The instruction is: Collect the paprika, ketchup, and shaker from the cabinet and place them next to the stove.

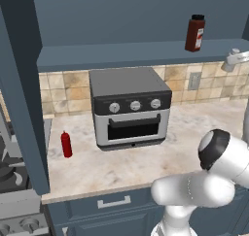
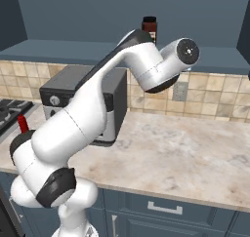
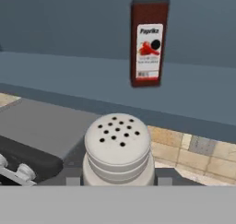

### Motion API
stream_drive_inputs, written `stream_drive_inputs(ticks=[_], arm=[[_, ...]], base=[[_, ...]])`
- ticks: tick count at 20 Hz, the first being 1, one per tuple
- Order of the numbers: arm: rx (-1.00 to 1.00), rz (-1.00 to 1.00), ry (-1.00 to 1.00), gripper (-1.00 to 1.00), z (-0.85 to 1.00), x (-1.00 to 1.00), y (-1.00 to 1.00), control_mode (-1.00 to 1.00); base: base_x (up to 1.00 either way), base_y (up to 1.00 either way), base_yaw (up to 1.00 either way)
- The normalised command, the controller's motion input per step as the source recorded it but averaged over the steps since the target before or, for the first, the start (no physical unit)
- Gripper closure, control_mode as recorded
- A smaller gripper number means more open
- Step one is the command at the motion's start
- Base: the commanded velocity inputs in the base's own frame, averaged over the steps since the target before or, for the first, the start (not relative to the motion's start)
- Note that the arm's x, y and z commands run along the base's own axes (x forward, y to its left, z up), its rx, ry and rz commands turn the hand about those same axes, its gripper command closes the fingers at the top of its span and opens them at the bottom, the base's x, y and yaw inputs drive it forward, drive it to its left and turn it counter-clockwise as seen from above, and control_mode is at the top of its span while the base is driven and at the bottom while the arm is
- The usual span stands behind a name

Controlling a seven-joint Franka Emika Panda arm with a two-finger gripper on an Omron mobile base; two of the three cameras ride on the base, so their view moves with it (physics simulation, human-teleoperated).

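While pinched in the claw (image 3: 118, 181), shaker (image 3: 118, 147) sits close up in hand view. Left to right: stove (image 1: 12, 181), ketchup (image 1: 66, 144) upright on worktop (image 1: 121, 164), toaster oven (image 1: 130, 107), paprika (image 1: 195, 33) on cabinet (image 1: 126, 53) shelf.

The paprika jar (image 3: 148, 41) on the cabinet shelf bears a pale label reading "Paprika" above a red pepper picture; smaller print below is illegible.

Base views flanking toaster oven (image 1: 130, 109); hand view seemingly close
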Motion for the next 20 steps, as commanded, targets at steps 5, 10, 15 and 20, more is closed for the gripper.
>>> stream_drive_inputs(ticks=[5,10,15,20], arm=[[0.00,0.26,0.00,1.00,-0.79,-0.38,0.88,-1.00],[0.00,0.23,0.00,1.00,-0.82,-0.02,1.00,-1.00],[0.00,0.20,0.01,1.00,-0.70,0.00,1.00,-1.00],[-0.03,0.17,0.02,1.00,-0.63,0.00,1.00,-1.00]], base=[[0.00,0.00,0.00],[0.00,0.00,0.00],[0.00,0.00,0.00],[0.00,0.00,0.00]])
